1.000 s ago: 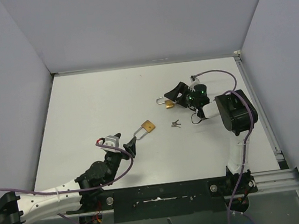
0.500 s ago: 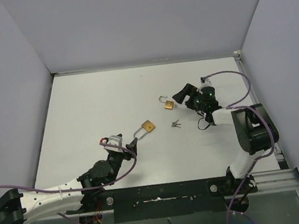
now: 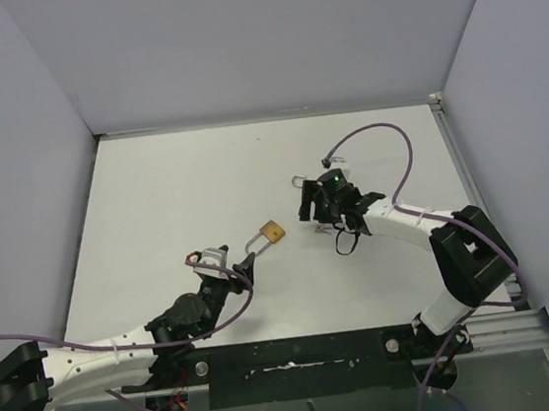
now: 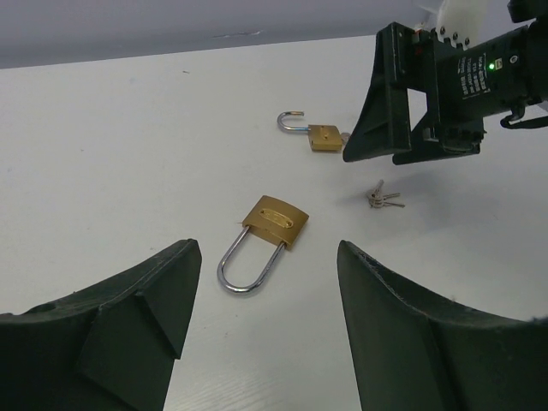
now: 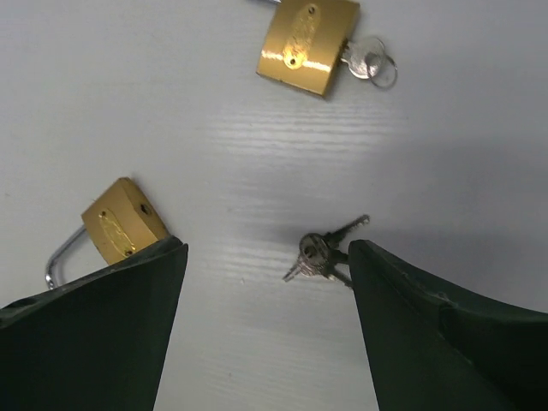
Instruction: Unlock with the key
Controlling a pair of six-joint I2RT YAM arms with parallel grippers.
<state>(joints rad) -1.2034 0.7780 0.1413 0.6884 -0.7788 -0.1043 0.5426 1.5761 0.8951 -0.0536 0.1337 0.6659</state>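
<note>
Right wrist view: right gripper (image 5: 265,254) was spread wide and empty, fingers pointing down at the table (image 5: 214,145). The loose bunch of keys lay flat between the fingers, nearer the right one. Open padlock (image 5: 306,38), with another key in its body, sat just beyond. Closed padlock (image 5: 122,224) lay by the left finger, partly hidden behind it. Left gripper (image 4: 267,257) was also wide and empty, well above the table, facing the closed padlock's shackle end. The padlocks were apart, not touching.
</note>
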